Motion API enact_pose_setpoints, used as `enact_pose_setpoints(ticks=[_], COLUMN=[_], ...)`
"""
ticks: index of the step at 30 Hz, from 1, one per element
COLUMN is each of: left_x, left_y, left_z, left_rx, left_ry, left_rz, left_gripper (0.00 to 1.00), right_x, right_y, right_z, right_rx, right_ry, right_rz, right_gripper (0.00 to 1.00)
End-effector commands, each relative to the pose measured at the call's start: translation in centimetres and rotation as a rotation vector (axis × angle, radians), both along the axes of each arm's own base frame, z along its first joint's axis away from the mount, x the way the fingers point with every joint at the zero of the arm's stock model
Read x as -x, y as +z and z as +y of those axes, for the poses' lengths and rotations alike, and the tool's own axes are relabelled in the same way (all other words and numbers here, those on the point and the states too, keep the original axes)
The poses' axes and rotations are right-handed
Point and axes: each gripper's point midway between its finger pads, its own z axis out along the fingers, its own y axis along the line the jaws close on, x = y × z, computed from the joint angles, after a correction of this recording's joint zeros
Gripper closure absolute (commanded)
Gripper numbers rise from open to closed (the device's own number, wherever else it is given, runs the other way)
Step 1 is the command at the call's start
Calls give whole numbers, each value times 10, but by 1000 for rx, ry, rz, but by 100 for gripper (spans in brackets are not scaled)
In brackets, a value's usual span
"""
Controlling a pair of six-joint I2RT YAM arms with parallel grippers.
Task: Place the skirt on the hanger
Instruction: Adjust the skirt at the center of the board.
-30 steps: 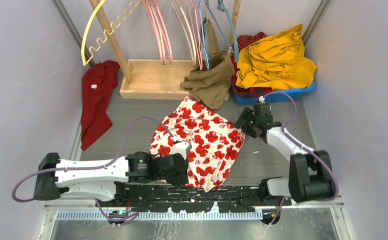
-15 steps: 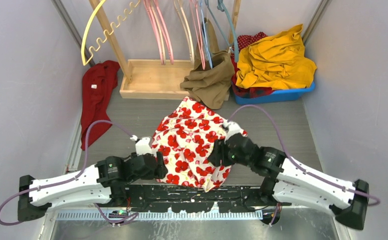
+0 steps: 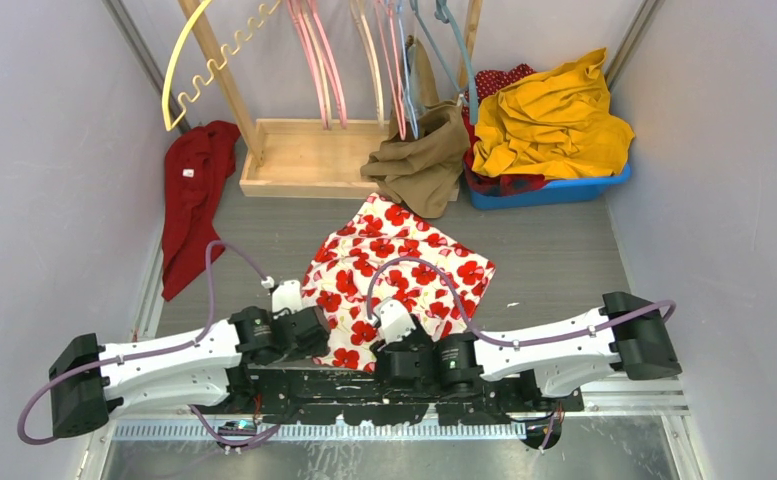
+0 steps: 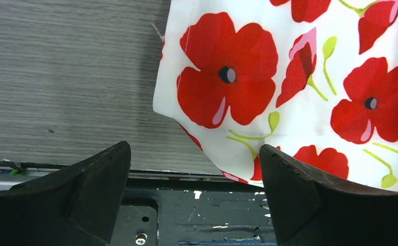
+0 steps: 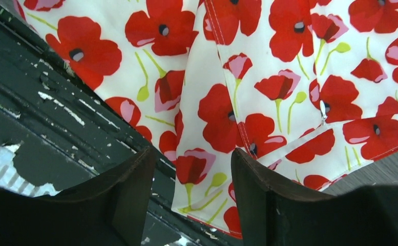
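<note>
Both grippers empty, right gripper (image 5: pixel 191 159) now swung in low over skirt (image 3: pixel 404 270) near hem, half open, left gripper (image 4: pixel 194 154) now wide, released, at near-left corner, skirt lying on table (image 3: pixel 564 270)

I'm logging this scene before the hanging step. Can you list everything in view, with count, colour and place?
skirt: one, white with red poppies, table centre
red garment: one, red, far left by the wall
wooden rack: one, pale wood, at the back
yellow hanger: one, yellow, rack's left
pink hangers: several, pink, rack's middle
blue hangers: a few, blue, rack's right
tan garment: one, tan, hanging at rack's right
bin: one, blue, back right
yellow garment: one, yellow, heaped in the bin
spotted cloth: one, red with white dots, behind the yellow garment
table: one, grey
left gripper: open, at skirt's near left corner
right gripper: open, over skirt's near edge
</note>
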Motion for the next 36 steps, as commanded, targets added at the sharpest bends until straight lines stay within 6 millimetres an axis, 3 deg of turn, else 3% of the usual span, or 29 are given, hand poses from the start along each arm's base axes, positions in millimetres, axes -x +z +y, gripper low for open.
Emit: enact_pose_setpoints(ticks=[1,9,15,22,27,30,34,36], left_x=[-9,-16,-17,-19,-24,-27,-30,-31], left_y=[2,-1,-11,-13,-11,-8,-6,-6], left_z=[-9,-15,-22,-15,-13,-14,-14,-14], left_rx=[67,112,119,96,97,101,95,93], left_ry=[43,57,42,44,51,49,44,42], left_rz=[-33,-45,-11,-10,-20,-25,-25,-26], left_gripper=[5,18,49,70,79,80,81,82], right_x=[-15,-12,-11,-7,-3,-1,0,0], right_y=[22,5,2,-8,-14,-17,-20,-22], right_z=[21,18,9,-3,-2,0,0,0], right_rx=[-60,17,34,72,68,70,85,93], right_ry=[-38,-31,-45,-45,-36,-25,-20,-20], right_rz=[-101,-85,-73,-44,-21,-10,-8,-7], right_gripper=[38,39,41,41,46,50,46,51])
